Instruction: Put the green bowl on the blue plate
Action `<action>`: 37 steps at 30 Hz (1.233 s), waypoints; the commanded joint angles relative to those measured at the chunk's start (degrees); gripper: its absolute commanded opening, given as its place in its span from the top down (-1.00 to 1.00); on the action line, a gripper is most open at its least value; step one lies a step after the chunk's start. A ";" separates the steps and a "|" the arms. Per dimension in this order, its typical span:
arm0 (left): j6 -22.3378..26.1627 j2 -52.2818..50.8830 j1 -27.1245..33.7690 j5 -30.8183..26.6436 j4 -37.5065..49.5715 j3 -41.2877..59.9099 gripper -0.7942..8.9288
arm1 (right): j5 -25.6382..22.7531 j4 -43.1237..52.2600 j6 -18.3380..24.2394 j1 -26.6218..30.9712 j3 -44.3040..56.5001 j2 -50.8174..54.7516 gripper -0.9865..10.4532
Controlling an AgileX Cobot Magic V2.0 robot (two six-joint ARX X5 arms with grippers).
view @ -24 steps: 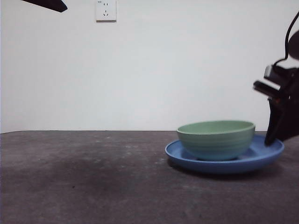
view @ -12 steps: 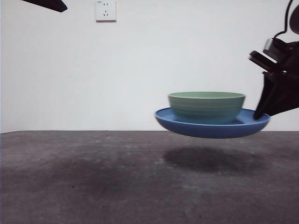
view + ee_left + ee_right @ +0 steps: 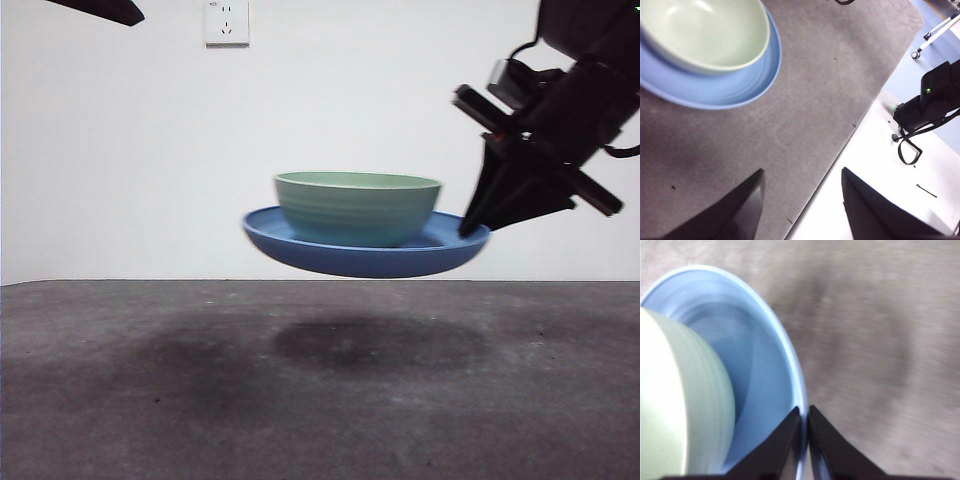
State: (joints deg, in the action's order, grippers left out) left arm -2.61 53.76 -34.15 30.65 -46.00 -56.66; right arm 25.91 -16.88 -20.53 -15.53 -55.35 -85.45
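Observation:
The green bowl [image 3: 357, 207] sits inside the blue plate [image 3: 300, 248], and both hang in the air above the dark table. My right gripper [image 3: 470, 228] is shut on the blue plate's rim at its right side in the front view. In the right wrist view the jaws pinch the plate's rim [image 3: 796, 390], with the green bowl [image 3: 680, 405] beside them. My left gripper [image 3: 800, 210] is open and holds nothing; in its view the green bowl [image 3: 705, 30] and the blue plate [image 3: 720, 90] lie ahead of it.
The dark grey table [image 3: 200, 400] carries the plate's shadow [image 3: 380, 343]. A white wall with a socket [image 3: 227, 22] stands behind. The waiting arm shows as a black tip [image 3: 105, 10] at the top left. A table edge with black gear beyond [image 3: 927, 105] shows in the left wrist view.
The blue plate with the green bowl in it went from resting on the table to hanging in the air, then moved further up and left. The right gripper moved with it.

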 commanded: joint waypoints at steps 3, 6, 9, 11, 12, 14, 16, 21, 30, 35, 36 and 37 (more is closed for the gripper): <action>0.74 0.48 -0.37 0.46 0.63 -0.72 0.33 | -0.90 3.76 -4.61 -3.74 -1.36 -3.54 0.81; 0.74 0.48 -0.37 0.46 0.61 -0.72 0.33 | -1.31 5.92 -6.01 -5.42 -1.38 -6.01 0.81; 0.72 0.48 -0.37 0.46 0.61 -0.72 0.33 | -2.01 7.91 -7.06 -6.78 -1.38 -8.63 0.81; 0.72 0.48 -0.37 0.46 0.59 -0.72 0.33 | -2.14 9.29 -7.67 -7.41 -1.38 -10.56 0.81; 0.72 0.48 -0.37 0.46 0.57 -0.72 0.33 | -2.23 9.84 -7.96 -7.67 -1.38 -11.34 0.81; 0.70 0.48 -0.37 0.46 0.52 -0.72 0.33 | -2.43 11.02 -8.63 -8.04 -1.40 -13.09 0.81; 0.70 0.48 -0.37 0.46 0.50 -0.72 0.33 | -2.73 11.45 -8.92 -8.04 -1.44 -14.47 0.81; 0.70 0.48 -0.37 0.46 0.33 -0.72 0.33 | -3.78 11.30 -8.85 -8.02 -1.44 -16.57 0.81; 0.70 0.48 -0.37 0.46 0.17 -0.72 0.33 | -4.83 11.17 -8.61 -8.37 -1.44 -16.68 0.73; 0.70 0.48 -0.37 0.46 0.07 -0.72 0.33 | -4.98 10.01 -8.66 -8.37 -1.44 -16.31 0.47; 0.68 0.48 -0.37 0.46 0.07 -0.72 0.33 | -4.98 9.77 -8.61 -8.37 -1.44 -16.02 0.47; 0.68 0.48 -0.37 0.46 0.07 -0.72 0.33 | -5.20 9.22 -8.55 -8.33 -1.44 -15.45 0.47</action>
State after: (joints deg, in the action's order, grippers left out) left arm -2.44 53.76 -34.15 30.65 -46.17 -56.66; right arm 20.88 -7.70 -28.77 -23.55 -55.70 -100.99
